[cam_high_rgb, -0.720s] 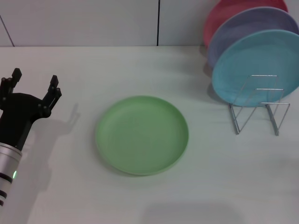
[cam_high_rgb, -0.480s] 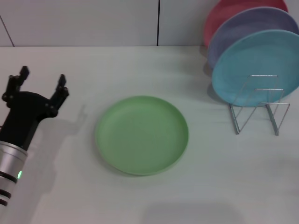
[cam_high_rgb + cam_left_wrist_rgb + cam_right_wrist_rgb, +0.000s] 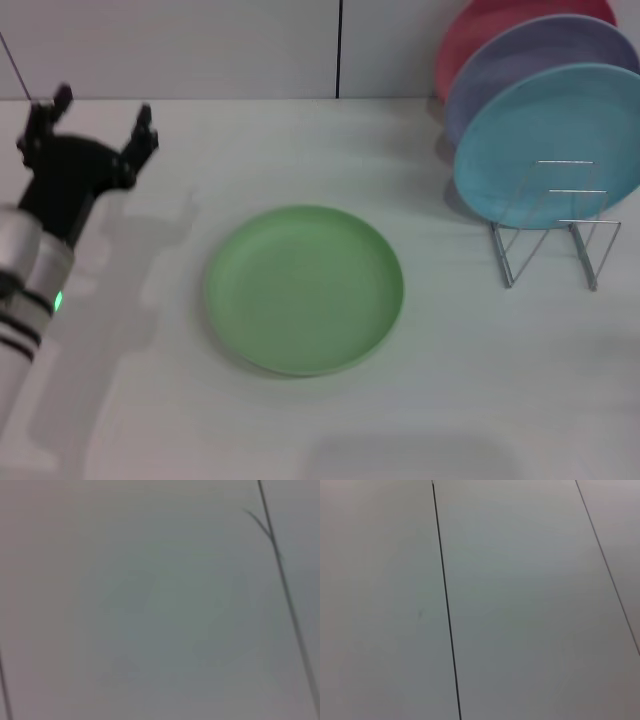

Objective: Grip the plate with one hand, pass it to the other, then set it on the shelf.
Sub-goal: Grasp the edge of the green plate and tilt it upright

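The light green plate [image 3: 304, 288] lies flat on the white table in the middle of the head view. My left gripper [image 3: 96, 118], black on a silver arm with a green light, is open and empty, raised above the table far to the left of the plate and farther back. The silver wire shelf [image 3: 555, 235] stands at the right. My right gripper is out of view. Both wrist views show only plain wall panels with dark seams.
A light blue plate [image 3: 560, 140] stands upright in the shelf, with a lavender plate [image 3: 520, 60] and a pink plate [image 3: 470, 30] behind it. The wall runs along the table's back edge.
My left gripper has risen and moved back and slightly right, away from the table's front left. It stays open. The green plate has not moved.
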Robot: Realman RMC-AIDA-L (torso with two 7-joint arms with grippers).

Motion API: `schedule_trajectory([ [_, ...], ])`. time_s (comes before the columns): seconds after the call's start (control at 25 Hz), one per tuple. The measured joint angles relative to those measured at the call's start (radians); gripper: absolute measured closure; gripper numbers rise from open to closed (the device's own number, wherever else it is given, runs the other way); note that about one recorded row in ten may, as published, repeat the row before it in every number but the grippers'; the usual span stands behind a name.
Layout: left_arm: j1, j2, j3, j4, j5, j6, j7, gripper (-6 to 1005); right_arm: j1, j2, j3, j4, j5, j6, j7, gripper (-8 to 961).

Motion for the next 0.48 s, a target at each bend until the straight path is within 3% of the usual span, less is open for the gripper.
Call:
schedule_trajectory([
  [0.04, 0.016, -0.002, -0.03, -0.047, 0.004, -0.049, 0.048, 139, 0.0, 0.0, 0.0, 0.0, 0.0, 0.0, 0.0, 247],
  [0.16, 0.091, -0.021, -0.185, -0.311, 0.038, -0.363, 0.244, 139, 0.0, 0.0, 0.0, 0.0, 0.002, 0.0, 0.0, 247],
  [0.2, 0.091, -0.021, -0.185, -0.311, 0.038, -0.363, 0.244, 140, 0.0, 0.0, 0.0, 0.0, 0.002, 0.0, 0.0, 247],
  [0.28, 0.14, -0.039, -0.276, -0.487, 0.055, -0.619, 0.319, 140, 0.0, 0.0, 0.0, 0.0, 0.002, 0.0, 0.0, 247],
  [0.36, 0.17, -0.046, -0.321, -0.595, 0.052, -0.781, 0.335, 141, 0.0, 0.0, 0.0, 0.0, 0.002, -0.003, 0.001, 247],
  [0.48, 0.199, -0.046, -0.327, -0.669, 0.048, -0.888, 0.334, 142, 0.0, 0.002, 0.0, 0.0, 0.001, 0.0, 0.002, 247],
])
